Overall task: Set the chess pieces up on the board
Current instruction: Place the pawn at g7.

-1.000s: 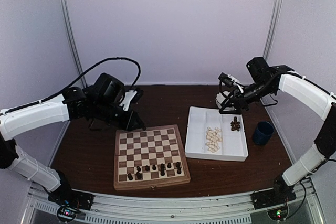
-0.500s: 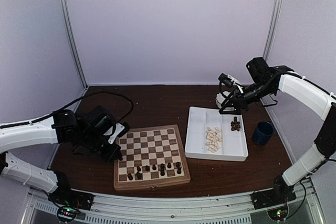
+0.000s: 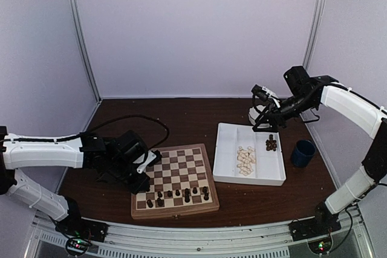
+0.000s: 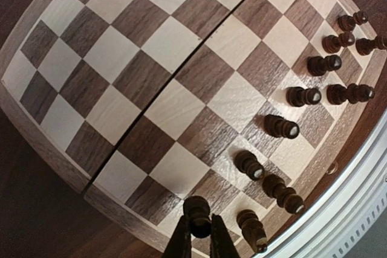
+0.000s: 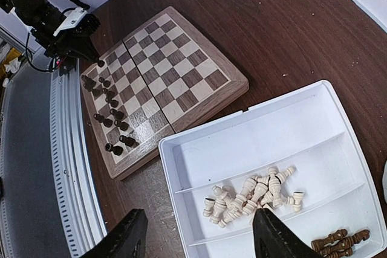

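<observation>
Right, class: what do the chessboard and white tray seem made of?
Chessboard: likely wood or veneer, satin finish; grain streaks show in its squares. White tray: probably moulded plastic; smooth, uniform, with rounded dividers.

Soft, even light falls from above, and shadows on the table [image 3: 181,116] are faint. The overhead view is slightly grainy. The left wrist lens bows the board [image 4: 181,89] at its edges, and the pinched dark piece [image 4: 197,214] is blurred. The white tray [image 5: 272,143] looks bright, without glare.
</observation>
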Motion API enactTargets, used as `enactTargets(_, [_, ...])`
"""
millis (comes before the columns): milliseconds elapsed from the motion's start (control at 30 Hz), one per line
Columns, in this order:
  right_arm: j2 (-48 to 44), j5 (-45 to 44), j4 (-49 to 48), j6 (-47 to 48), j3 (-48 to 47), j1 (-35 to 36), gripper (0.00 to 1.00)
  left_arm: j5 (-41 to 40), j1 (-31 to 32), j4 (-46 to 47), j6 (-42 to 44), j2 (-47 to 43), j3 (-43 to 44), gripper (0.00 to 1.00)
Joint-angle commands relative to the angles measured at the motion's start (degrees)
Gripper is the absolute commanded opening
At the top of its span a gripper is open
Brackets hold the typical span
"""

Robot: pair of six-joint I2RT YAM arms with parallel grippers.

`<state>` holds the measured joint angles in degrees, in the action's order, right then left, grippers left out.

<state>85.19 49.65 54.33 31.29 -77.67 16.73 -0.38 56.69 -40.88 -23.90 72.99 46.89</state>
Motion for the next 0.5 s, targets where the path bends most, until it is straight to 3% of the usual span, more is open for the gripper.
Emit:
enactTargets(0, [-0.2, -0.5, -0.4, 0.4, 0.4, 0.0, 0.64, 2.8, 0.7, 4.6, 1.0, 2.2, -0.6, 0.06])
enactTargets(467, [-0.4, -0.8, -0.4, 0.9, 1.0, 0.0, 0.64, 5.2, 0.8, 5.5, 1.4, 4.8, -1.7, 0.05])
